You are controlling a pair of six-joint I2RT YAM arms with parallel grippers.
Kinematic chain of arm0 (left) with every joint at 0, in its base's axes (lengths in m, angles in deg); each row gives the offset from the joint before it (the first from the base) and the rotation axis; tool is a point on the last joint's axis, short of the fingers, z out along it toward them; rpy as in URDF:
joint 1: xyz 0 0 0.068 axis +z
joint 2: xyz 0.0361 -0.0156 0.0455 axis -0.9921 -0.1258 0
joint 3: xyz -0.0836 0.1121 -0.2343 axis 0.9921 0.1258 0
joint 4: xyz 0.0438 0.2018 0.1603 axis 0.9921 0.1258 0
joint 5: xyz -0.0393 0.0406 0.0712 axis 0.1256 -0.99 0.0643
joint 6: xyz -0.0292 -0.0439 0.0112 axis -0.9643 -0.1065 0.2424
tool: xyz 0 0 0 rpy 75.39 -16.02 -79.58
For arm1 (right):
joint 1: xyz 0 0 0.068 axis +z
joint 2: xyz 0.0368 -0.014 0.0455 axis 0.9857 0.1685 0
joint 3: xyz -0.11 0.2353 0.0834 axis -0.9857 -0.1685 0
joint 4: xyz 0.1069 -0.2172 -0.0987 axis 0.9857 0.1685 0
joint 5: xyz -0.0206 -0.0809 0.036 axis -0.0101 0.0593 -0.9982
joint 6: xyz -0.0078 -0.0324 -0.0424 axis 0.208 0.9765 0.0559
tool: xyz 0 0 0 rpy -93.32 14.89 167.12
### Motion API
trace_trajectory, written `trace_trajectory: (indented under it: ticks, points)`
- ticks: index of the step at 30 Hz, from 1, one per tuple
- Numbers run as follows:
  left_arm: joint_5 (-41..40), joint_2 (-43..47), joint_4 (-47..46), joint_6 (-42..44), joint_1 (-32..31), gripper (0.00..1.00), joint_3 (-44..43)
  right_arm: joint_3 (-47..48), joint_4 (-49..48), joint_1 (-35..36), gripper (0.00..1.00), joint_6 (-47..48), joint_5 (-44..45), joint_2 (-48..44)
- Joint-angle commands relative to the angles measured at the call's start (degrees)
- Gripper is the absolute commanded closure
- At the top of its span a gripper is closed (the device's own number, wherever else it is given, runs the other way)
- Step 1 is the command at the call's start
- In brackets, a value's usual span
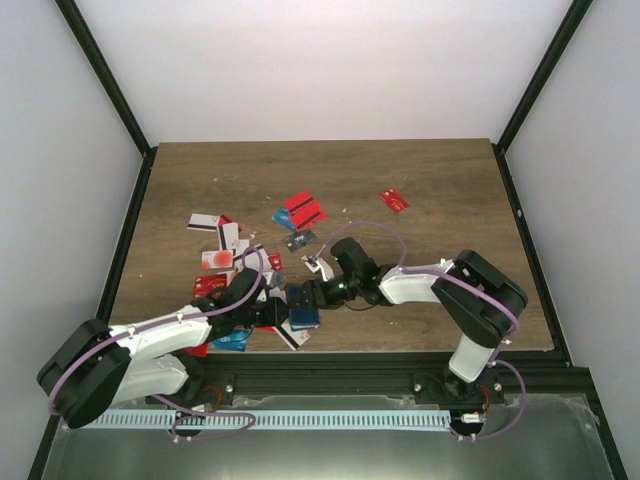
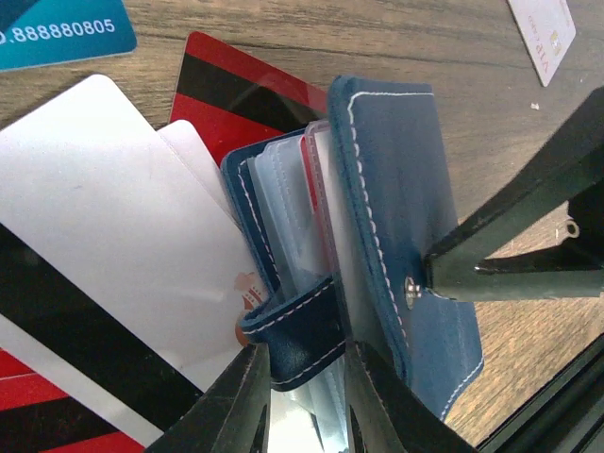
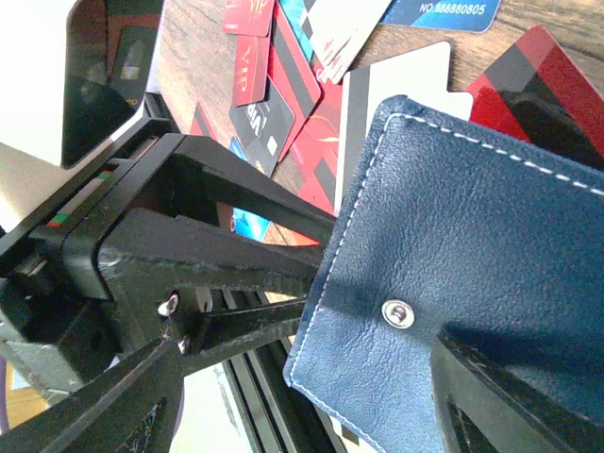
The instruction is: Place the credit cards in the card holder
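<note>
The navy card holder [image 1: 302, 305] lies open near the table's front edge, between both grippers. In the left wrist view the card holder [image 2: 406, 189] shows clear sleeves with cards in them, and its tab clasp [image 2: 302, 326] sits between my left gripper's [image 2: 307, 396] fingers, which are shut on it. My right gripper [image 3: 307, 349] is open, with one finger [image 3: 491, 396] resting on the flap [image 3: 472, 217] beside the snap [image 3: 398, 313]. A white card with a black stripe [image 2: 113, 236] and a red striped card [image 2: 236, 85] lie under the holder. Loose credit cards [image 1: 303, 208] are scattered behind it.
More cards lie at the left [image 1: 205, 221], a lone red one at the right [image 1: 394, 200], a dark grey one in the middle [image 1: 299, 240]. A light-blue card [image 2: 57, 28] lies at the far left of the holder. The black front rail [image 1: 330, 362] runs just in front of both grippers.
</note>
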Motion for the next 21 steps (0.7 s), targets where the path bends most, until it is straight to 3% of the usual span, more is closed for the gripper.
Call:
trace_trajectory:
  ticks: [1, 13, 21]
  points:
    - [1.70, 1.17, -2.05, 0.69, -0.18, 0.75, 0.90, 3.29, -0.63, 1.03, 0.28, 1.66, 0.35, 1.68]
    - [3.37, -2.63, -5.15, 1.66, -0.24, 0.75, 1.19, 5.06, -3.15, 1.88, 0.35, 1.47, -0.84, 5.08]
    - [0.45, -0.87, -1.21, 4.59, -0.35, 0.72, -0.16, 1.14, 5.64, 0.85, 0.36, 5.53, 10.11, 2.70]
